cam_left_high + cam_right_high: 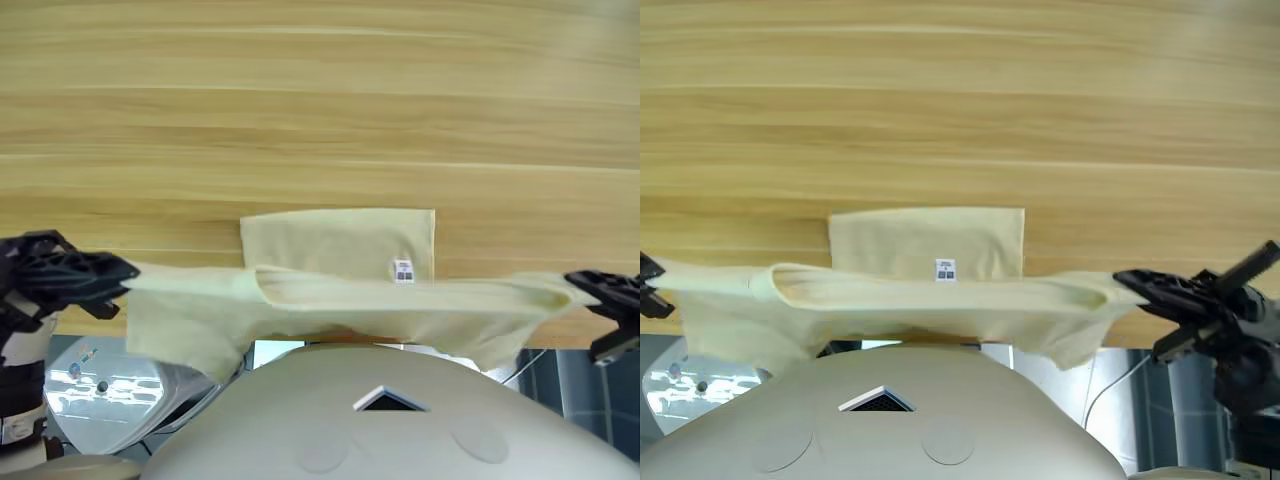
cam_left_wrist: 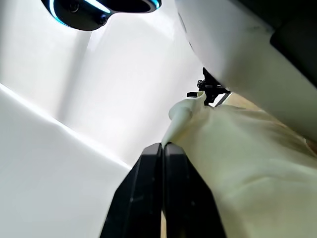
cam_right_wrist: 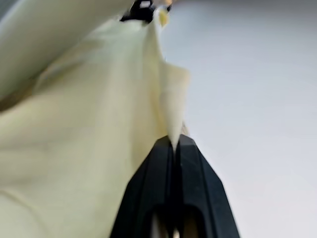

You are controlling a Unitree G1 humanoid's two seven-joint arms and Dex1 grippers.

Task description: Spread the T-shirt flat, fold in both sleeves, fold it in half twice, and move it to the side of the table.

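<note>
Left tool (image 1: 128, 270) and right tool (image 1: 1122, 279) are each clamping one end of the shirt (image 1: 340, 300), arms spreading wide, holding it taut over the near edge of the bench (image 1: 320, 100).

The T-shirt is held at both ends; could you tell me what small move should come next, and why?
The left gripper and right gripper are each shut on an end of the T-shirt, stretched along the near edge of the table with part hanging off, so it is not flat. I would probably carry both forward over it, keeping the cloth taut.
</note>
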